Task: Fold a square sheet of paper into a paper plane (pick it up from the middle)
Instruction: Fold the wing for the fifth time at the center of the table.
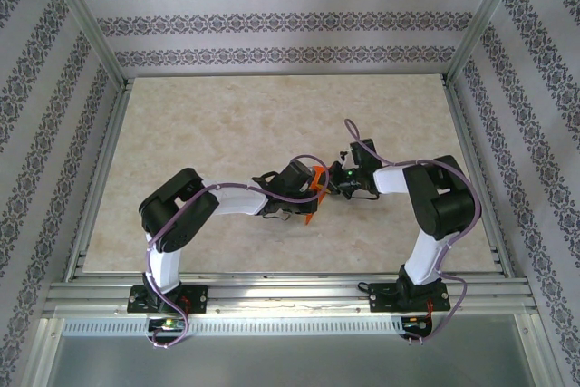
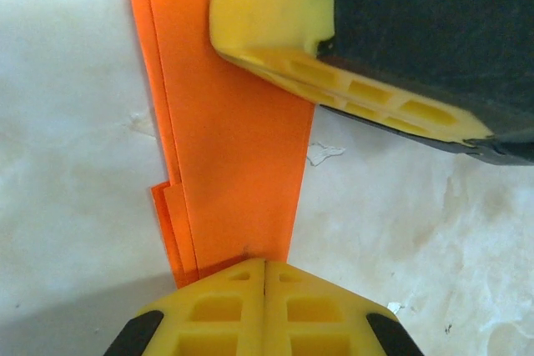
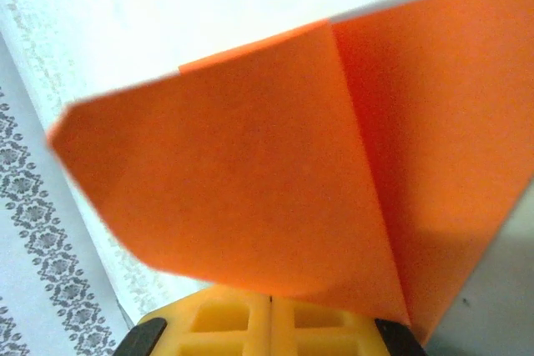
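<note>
Touching the paper plane [image 2: 238,147] from both sides, mid-table [image 1: 181,133]. My left gripper [image 2: 264,266] is closed, fingertips together, sitting right on the plane's near end. The orange layers run under the tips, and I can't tell if any are nipped. My right gripper [image 3: 271,298] is closed too, with the folded paper meeting its tips and fanning up and away, crease off to the right. From the left wrist, the right gripper's yellow finger lies across the plane's far end.

Paper plane [image 2: 234,164] between left gripper [image 2: 264,277], right gripper [image 3: 271,298]
</note>
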Available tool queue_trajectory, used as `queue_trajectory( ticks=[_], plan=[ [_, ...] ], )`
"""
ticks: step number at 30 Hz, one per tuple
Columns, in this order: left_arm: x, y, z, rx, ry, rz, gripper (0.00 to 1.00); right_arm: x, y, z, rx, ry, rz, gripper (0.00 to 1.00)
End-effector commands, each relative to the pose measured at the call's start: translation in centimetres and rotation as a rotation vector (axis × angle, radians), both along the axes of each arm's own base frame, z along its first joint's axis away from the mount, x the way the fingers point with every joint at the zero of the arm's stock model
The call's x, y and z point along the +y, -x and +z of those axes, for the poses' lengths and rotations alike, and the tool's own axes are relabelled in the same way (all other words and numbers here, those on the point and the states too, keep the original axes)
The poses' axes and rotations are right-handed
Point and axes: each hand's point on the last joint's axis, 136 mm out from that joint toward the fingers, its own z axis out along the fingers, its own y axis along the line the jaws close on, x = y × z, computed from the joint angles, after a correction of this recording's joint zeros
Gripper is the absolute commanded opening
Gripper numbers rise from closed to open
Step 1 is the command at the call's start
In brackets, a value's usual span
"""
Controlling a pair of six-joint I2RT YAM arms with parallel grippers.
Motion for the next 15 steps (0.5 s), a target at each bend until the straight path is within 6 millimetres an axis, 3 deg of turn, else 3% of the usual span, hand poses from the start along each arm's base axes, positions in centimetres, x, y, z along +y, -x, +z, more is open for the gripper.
queue_trajectory(
  ticks=[1,15],
  plan=[
    [5.0,6.5,-7.9,0.247,-0.251,-0.027,0.00,-1.9,-2.4,-0.8,-0.036,0.030,-0.074,0.05],
    [4.9,6.9,-8.4,0.261,-0.252,-0.041,0.00,-4.0,-4.6,0.0,-0.063,0.029,-0.141,0.09]
  ],
)
